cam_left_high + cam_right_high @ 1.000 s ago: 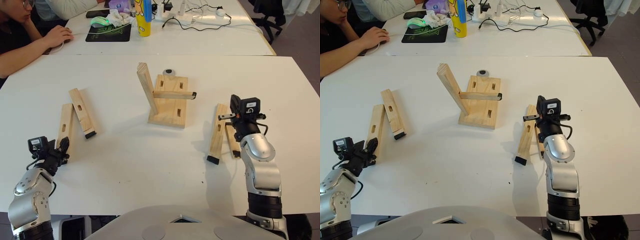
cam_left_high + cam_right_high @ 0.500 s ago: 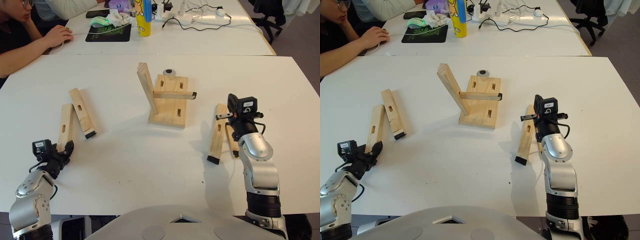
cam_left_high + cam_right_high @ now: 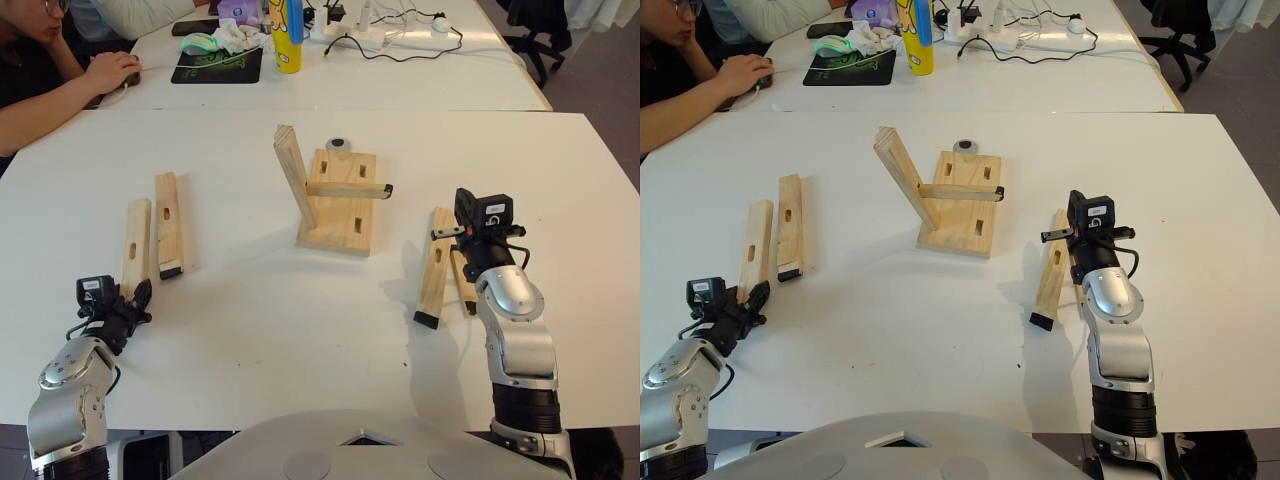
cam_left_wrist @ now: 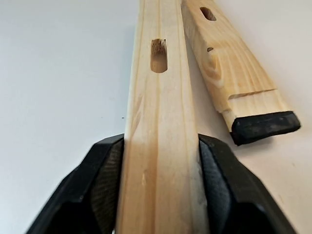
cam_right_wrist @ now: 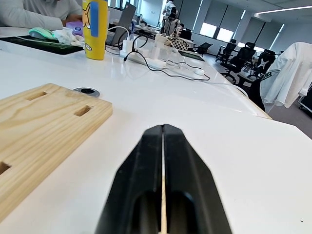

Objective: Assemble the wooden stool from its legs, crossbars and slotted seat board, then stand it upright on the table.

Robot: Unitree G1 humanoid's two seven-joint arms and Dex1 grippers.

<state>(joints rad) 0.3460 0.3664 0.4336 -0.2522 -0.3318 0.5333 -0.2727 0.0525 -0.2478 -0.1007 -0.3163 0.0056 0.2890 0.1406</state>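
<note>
Firmly, left jaws clamp one slotted leg [image 4: 161, 122] by its end; right jaws sit closed, empty.

The seat board [image 3: 330, 232] is pale pine with wavy brown grain — the outer leg [image 3: 135, 245] far to its left has the same wood, and the inner leg [image 3: 168, 222] beside it ends in a black cap. The table [image 3: 300, 340] is plain white. The left gripper [image 4: 161, 151] and right gripper [image 5: 163, 129] are black. Behind the seat board, a bottle [image 3: 288, 40] is yellow with blue.
</note>
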